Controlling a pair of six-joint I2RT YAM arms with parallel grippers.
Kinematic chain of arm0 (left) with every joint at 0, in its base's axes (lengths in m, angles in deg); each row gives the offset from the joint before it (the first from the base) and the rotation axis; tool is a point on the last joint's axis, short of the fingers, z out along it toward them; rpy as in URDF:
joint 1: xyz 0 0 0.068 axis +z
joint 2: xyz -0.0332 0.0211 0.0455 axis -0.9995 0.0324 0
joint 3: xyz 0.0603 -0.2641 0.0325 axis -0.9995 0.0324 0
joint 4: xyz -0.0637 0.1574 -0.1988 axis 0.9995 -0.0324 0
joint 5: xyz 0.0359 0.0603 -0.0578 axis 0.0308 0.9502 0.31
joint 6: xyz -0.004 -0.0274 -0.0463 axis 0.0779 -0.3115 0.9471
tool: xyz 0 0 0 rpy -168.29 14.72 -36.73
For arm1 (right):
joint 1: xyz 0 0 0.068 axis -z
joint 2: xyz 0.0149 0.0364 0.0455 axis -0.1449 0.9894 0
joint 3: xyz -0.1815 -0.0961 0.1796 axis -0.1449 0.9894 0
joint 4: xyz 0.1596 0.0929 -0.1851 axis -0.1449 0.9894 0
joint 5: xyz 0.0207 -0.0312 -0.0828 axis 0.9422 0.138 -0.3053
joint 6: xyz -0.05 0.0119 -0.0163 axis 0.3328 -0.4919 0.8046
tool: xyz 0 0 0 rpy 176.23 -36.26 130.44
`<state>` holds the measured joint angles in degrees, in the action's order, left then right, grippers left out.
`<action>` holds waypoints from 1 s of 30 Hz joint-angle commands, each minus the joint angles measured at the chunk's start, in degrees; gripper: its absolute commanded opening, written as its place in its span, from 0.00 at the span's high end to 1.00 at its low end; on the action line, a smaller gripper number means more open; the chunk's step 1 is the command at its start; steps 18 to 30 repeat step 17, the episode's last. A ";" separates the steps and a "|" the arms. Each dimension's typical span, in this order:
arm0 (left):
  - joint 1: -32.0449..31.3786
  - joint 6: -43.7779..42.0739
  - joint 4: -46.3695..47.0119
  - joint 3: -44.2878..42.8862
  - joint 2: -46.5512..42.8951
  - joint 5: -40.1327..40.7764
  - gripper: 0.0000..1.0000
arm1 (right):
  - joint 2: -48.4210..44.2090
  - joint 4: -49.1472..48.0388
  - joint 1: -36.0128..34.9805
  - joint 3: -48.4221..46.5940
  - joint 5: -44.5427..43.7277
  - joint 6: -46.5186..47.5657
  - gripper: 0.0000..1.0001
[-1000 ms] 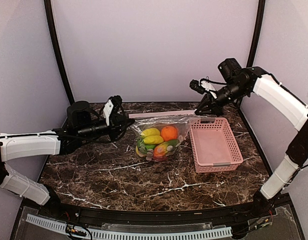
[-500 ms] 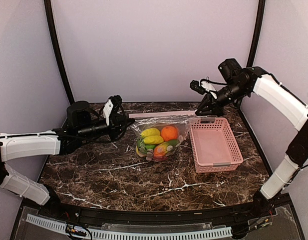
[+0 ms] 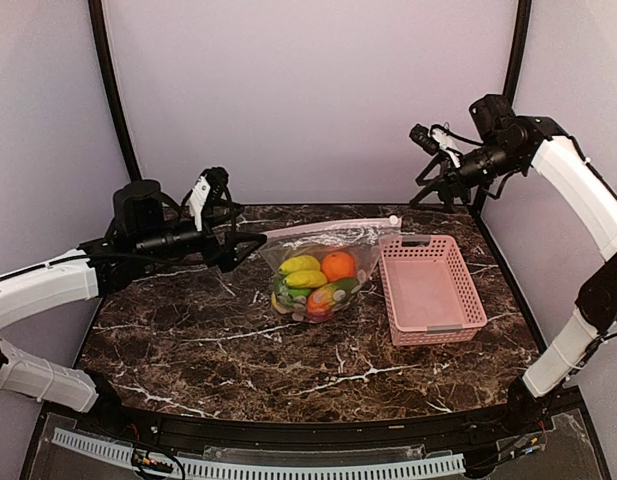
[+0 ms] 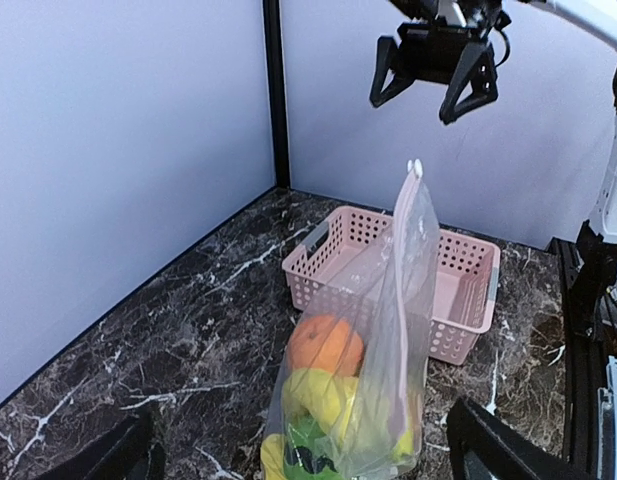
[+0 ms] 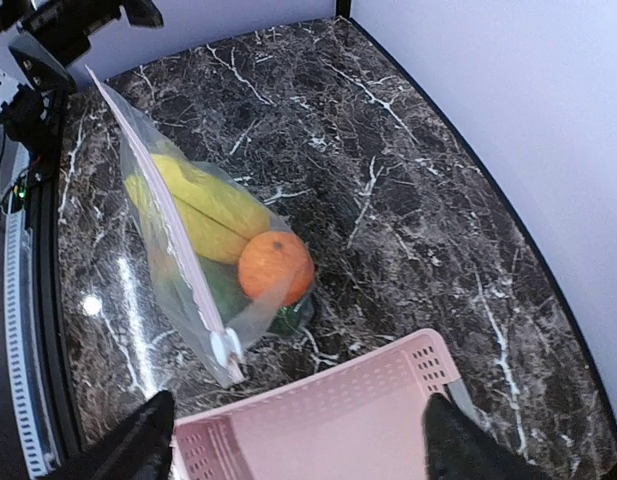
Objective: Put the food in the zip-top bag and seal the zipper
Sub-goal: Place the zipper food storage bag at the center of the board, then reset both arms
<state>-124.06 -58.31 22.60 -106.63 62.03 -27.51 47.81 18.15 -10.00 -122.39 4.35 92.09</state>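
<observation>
The zip-top bag [image 3: 323,268] stands on the marble with the food inside: an orange [image 3: 338,265], yellow banana [image 3: 301,264] and green pieces. Its zipper [image 3: 323,227] runs straight along the top, the white slider [image 3: 393,219] at the end beside the basket. My left gripper [image 3: 246,250] is open just left of the zipper's left end, holding nothing. My right gripper [image 3: 438,195] hangs open above and to the right of the slider, apart from it. The left wrist view shows the bag [image 4: 373,340] edge-on between the open left gripper [image 4: 303,465] fingers. In the right wrist view the slider [image 5: 226,347] lies below.
A pink slatted basket [image 3: 458,322] sits right of the bag, touching or nearly touching it; it looks empty. Lilac walls and black corner posts [image 3: 116,110] close in the back and sides.
Both grippers opened and let go of the zipper's ends. The right one rose up and to the right. The left arm drew back to the left. The bag stays standing.
</observation>
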 commanded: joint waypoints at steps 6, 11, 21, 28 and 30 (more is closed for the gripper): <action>-0.37 -5.83 -22.16 -9.45 -11.29 22.79 0.01 | -7.28 -23.00 11.82 5.92 -3.78 -19.31 0.01; 0.03 -6.13 -28.30 -15.50 -10.69 41.92 0.01 | -14.33 -39.57 12.53 17.31 -16.06 -30.42 0.01; 1.00 -3.65 -32.94 -19.22 -7.39 48.88 0.01 | -16.95 -40.24 12.53 20.76 -15.80 -29.65 0.01; 1.00 -3.65 -32.94 -19.22 -7.39 48.88 0.01 | -16.95 -40.24 12.53 20.76 -15.80 -29.65 0.01; 1.00 -3.65 -32.94 -19.22 -7.39 48.88 0.01 | -16.95 -40.24 12.53 20.76 -15.80 -29.65 0.01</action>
